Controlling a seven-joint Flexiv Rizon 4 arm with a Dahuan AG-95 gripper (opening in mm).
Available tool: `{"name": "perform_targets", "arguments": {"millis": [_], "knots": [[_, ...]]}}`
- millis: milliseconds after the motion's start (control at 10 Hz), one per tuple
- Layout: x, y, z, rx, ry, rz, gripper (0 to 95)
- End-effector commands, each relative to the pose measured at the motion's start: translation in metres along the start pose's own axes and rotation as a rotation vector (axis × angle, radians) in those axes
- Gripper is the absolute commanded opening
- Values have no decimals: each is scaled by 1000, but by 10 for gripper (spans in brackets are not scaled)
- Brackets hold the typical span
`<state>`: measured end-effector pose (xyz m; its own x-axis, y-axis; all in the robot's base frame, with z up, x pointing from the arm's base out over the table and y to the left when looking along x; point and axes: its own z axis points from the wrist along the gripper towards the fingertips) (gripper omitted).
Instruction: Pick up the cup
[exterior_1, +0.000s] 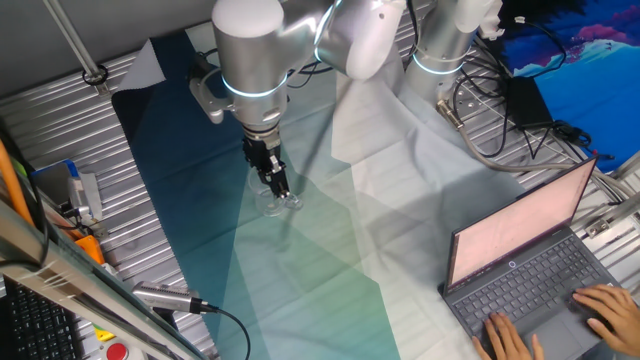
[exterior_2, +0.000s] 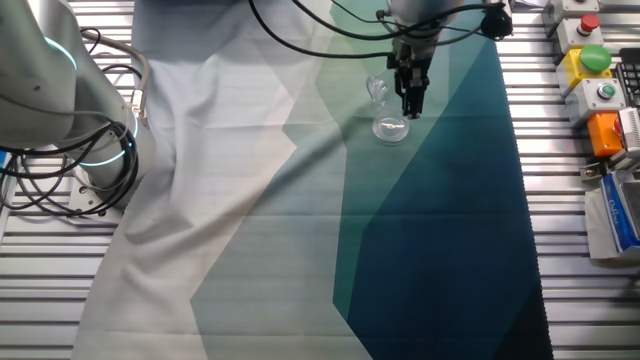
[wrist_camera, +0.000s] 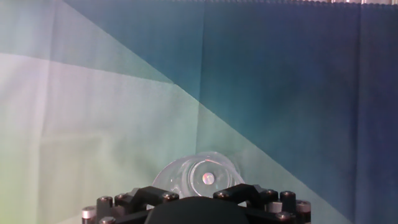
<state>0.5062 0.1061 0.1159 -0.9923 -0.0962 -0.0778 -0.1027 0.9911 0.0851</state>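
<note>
The cup (exterior_1: 279, 203) is a small clear glass mug standing on the teal part of the cloth. It also shows in the other fixed view (exterior_2: 390, 128). In the hand view the cup (wrist_camera: 200, 175) is seen from above, right in front of the hand, its near side hidden by the black gripper body. My gripper (exterior_1: 277, 190) points straight down with its fingers spread apart at the cup's rim. It also shows in the other fixed view (exterior_2: 411, 108). The fingers are open, not gripping the cup. The fingertips themselves are hidden in the hand view.
A folded cloth (exterior_2: 260, 200) in white, green and dark teal covers the table. An open laptop (exterior_1: 530, 260) with a person's hands on it is at the front right. A second robot base (exterior_2: 60, 90), cables and a button box (exterior_2: 590, 60) stand at the table's edges.
</note>
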Motion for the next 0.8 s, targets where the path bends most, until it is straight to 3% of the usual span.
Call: {"name": "perform_targets", "arguments": {"millis": [100, 200, 300, 800], "knots": [[-1, 0, 1, 1, -8, 13, 950], [-1, 0, 2, 7, -12, 22, 950], [-1, -1, 5, 11, -15, 27, 760], [-1, -1, 5, 17, -16, 34, 760]]}}
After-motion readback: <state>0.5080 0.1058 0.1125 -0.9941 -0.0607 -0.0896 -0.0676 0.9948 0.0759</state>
